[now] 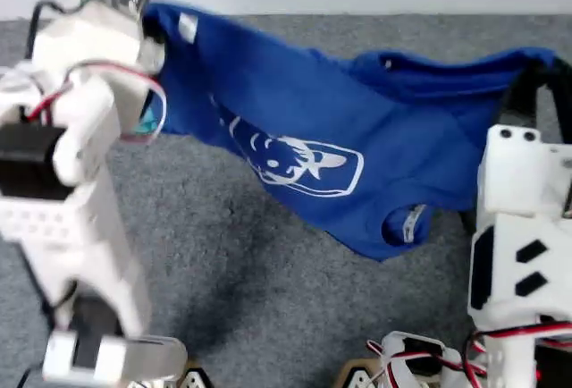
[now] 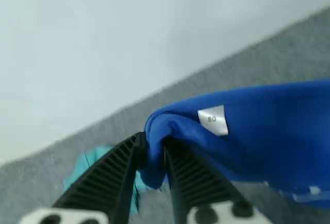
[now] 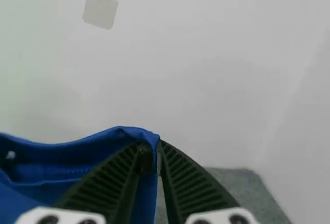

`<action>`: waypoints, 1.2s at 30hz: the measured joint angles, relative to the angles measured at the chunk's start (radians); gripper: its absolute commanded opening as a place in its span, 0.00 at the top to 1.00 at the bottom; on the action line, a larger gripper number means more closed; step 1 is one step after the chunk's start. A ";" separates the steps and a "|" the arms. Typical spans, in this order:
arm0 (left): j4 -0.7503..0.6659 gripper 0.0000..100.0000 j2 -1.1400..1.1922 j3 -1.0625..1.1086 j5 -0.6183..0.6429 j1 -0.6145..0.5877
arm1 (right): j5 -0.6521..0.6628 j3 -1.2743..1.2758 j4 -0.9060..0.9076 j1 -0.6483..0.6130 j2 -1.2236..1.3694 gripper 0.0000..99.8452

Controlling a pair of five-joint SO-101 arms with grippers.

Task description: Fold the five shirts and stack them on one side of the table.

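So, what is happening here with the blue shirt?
Both arms hold the blue shirt up between them. The left gripper is shut on one edge, the right gripper on the opposite edge. The shirt hangs spread over the grey table, not yet folded. A teal cloth lies by the left arm.

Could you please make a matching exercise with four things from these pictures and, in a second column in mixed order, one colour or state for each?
Things:
1. shirt
2. left gripper
3. tag on the shirt
4. table

Colour or state:
a. grey
b. shut on a fold of cloth
c. blue
d. white

Pairs: 1-c, 2-b, 3-d, 4-a
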 measured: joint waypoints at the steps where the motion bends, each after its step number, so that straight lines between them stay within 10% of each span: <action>1: 0.000 0.99 -0.066 0.101 0.000 0.000 | 0.000 -0.002 0.021 0.000 0.000 0.99; 14: 0.000 0.99 -0.798 1.046 -0.192 -0.003 | 0.012 -0.002 0.373 -0.209 -0.091 0.99; 36: -0.446 0.99 -0.476 0.882 -0.044 -0.003 | 0.020 -0.046 0.126 -0.242 0.141 0.99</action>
